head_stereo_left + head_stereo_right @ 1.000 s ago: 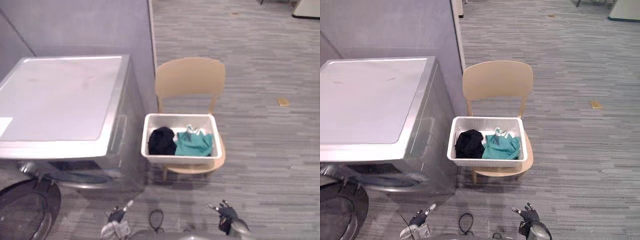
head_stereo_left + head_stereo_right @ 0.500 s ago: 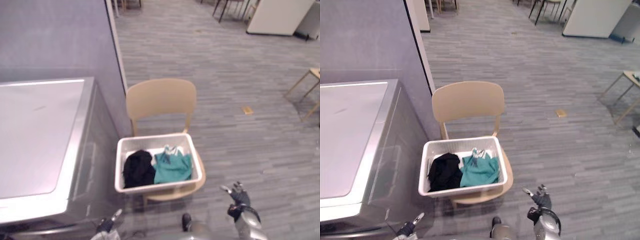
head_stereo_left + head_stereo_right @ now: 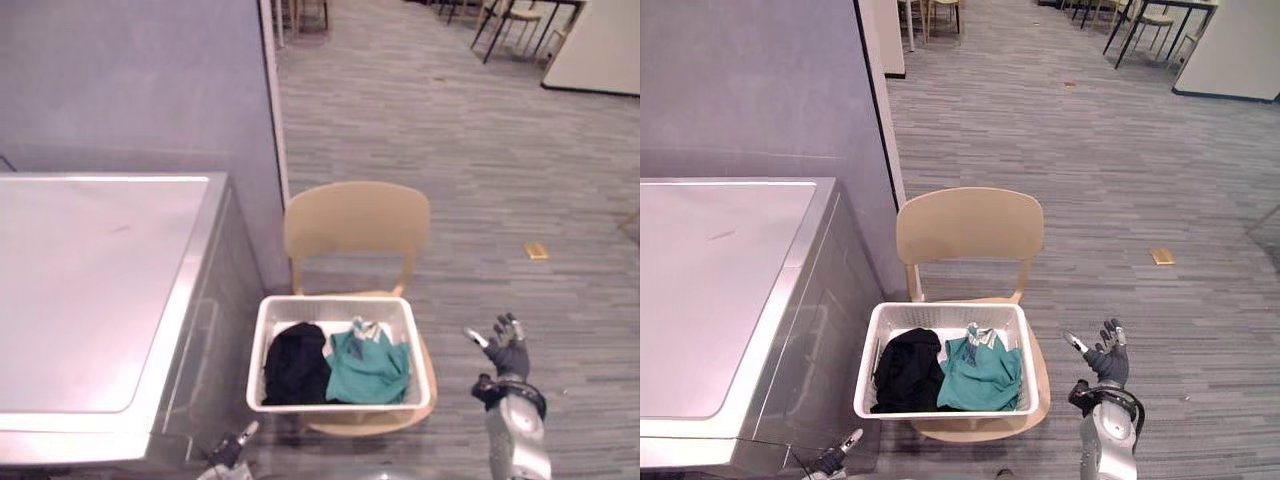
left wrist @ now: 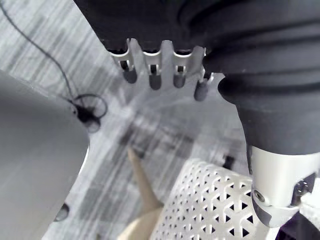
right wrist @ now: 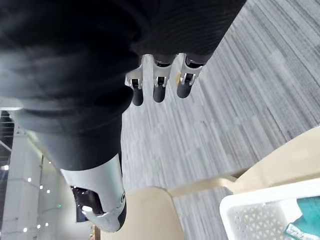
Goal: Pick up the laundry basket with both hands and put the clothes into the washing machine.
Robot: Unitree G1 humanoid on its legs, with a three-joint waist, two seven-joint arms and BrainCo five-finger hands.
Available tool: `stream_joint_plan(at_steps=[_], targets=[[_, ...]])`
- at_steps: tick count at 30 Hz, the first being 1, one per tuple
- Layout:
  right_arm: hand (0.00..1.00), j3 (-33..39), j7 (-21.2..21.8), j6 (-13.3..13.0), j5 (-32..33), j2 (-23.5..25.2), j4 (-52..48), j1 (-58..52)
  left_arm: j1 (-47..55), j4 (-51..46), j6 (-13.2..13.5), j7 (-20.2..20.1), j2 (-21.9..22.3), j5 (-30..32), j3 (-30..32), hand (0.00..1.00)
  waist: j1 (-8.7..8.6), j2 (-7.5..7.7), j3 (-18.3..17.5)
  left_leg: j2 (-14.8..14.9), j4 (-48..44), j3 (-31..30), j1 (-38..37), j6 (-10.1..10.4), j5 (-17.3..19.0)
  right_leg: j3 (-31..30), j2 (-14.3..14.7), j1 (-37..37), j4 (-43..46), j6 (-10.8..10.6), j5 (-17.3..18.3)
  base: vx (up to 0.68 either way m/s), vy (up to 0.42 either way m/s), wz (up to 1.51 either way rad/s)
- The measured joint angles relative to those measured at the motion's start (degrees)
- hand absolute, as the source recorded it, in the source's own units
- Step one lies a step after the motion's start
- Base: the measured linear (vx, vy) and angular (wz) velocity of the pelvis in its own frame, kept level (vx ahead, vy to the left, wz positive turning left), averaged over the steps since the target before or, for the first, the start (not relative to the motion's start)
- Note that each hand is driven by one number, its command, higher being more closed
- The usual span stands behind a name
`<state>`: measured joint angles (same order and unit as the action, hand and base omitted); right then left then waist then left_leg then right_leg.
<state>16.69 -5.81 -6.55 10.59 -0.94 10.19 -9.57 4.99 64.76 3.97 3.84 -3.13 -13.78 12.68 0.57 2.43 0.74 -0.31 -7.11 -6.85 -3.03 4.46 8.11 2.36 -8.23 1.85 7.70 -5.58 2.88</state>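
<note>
Right hand [image 3: 505,350] risen, fingers spread, beside laundry basket [image 3: 340,405]; left hand [image 3: 230,452] low, fingers relaxed.

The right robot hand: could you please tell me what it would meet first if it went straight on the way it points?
Probably nothing: the right robot hand points forward over the floor, beside the chair and laundry basket, though depth is unclear.

The right robot hand [image 3: 505,352] has risen — now level beside the basket [image 3: 335,407].
</note>
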Motion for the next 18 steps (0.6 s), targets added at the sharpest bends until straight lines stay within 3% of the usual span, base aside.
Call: stream_joint_plan(at_steps=[5,12,18], targets=[[0.0,-7.5,1.9,-1.0,-0.6,-1.8,-2.6,0.8,-0.8,0.0,0.3,1.3,-0.2,1.0,-0.9,0.0,0.38,-0.05,0.0,0.0,-0.6,-1.8,-1.2,0.0,0.0,1.5,-0.2,-1.0,2.8,-0.7,2.2,-0.06,-0.039,0.2],[0.0,-16.7,5.7,-1.0,-2.7,-6.6,-2.2,3.2,-0.4,-0.1,0.3,1.2,-0.2,2.2,-0.8,0.0,1.96,0.11,1.6,-1.1,-1.7,-5.6,-6.3,-1.0,0.8,4.1,-2.5,-4.8,11.8,-0.6,9.1,-0.14,-0.05,0.3],[0.0,-24.1,10.2,-0.2,-4.5,-11.7,5.7,5.7,0.3,-0.3,0.4,0.8,-0.2,3.0,-0.8,0.0,3.0,-0.28,1.6,-1.6,-0.8,-7.3,-8.8,-0.6,0.8,6.2,-3.8,-7.0,14.5,-0.6,10.9,-0.12,-0.041,0.24]])
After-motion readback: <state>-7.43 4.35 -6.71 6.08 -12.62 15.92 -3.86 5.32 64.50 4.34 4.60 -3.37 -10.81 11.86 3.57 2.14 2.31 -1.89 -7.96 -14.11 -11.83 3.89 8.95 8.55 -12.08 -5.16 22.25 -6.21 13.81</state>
